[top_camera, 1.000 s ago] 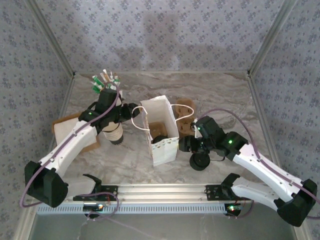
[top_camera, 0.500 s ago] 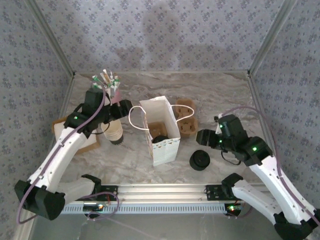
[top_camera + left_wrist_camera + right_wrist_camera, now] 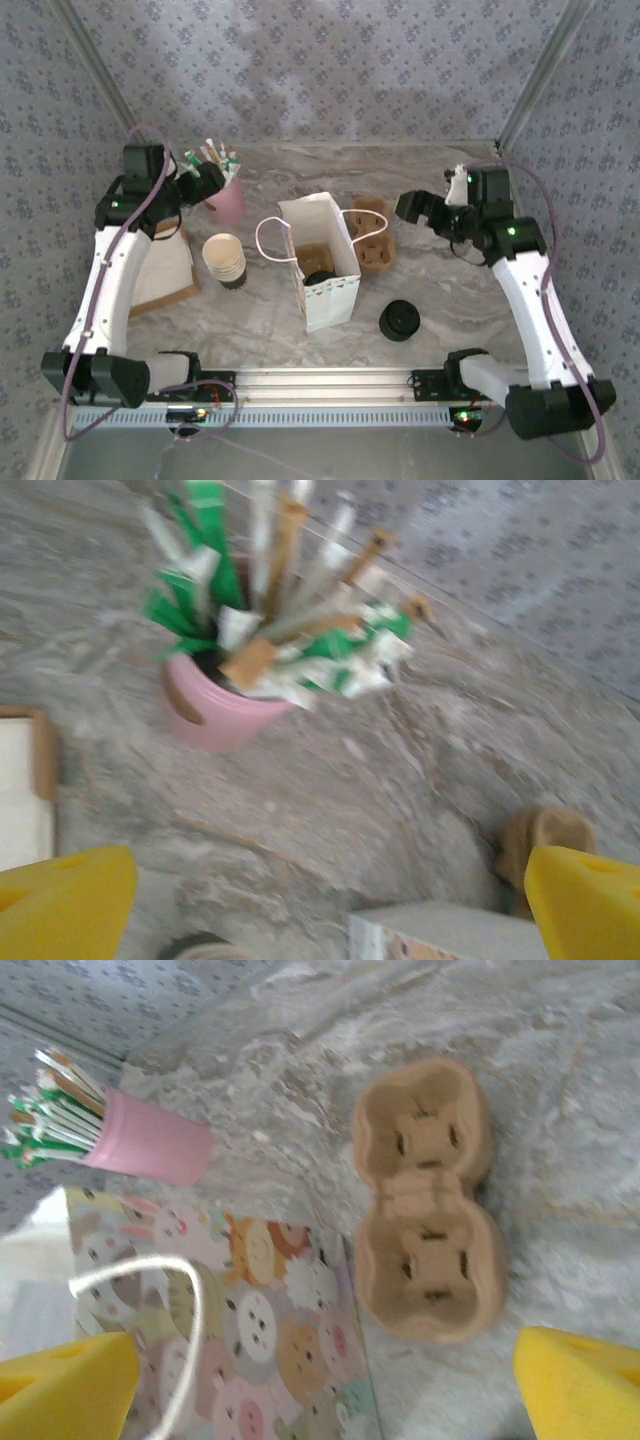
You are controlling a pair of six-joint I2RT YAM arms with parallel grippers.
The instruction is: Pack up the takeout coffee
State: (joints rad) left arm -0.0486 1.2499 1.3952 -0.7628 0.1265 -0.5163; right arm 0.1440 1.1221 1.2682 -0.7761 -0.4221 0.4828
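**Entry: takeout coffee, packing status**

1. Left jaws: spread wide, nothing between the yellow fingertips (image 3: 60, 900). They are raised at the rear left of the worktop (image 3: 460, 290), just beside the pink cup (image 3: 229, 204) of sachets and stirrers.
2. Right jaws: spread wide, empty. They are raised at the rear right, near the spare cardboard carrier (image 3: 425, 1200) and well apart from the bag.
3. Takeout coffee (image 3: 320, 278): 1 cup, seen from above as a round black lid, inside the white paper bag (image 3: 330, 300). It sits against a brown insert there. The cup body is hidden below the lid.
4. Bag: upright at mid-worktop, mouth open, cord handles (image 3: 268, 235) hanging loose to either side.
5. Unused stock: cup stack (image 3: 224, 260) left of the bag, pile of black lids (image 3: 399, 320) right of it, both on the worktop and apart from the bag.

Status, as judged: the lidded cup is in the bag and both jaws are clear, so the packing looks essentially complete. Nothing further seems required, unless the bag top needs closing. Whether the cup stands level inside cannot be told.
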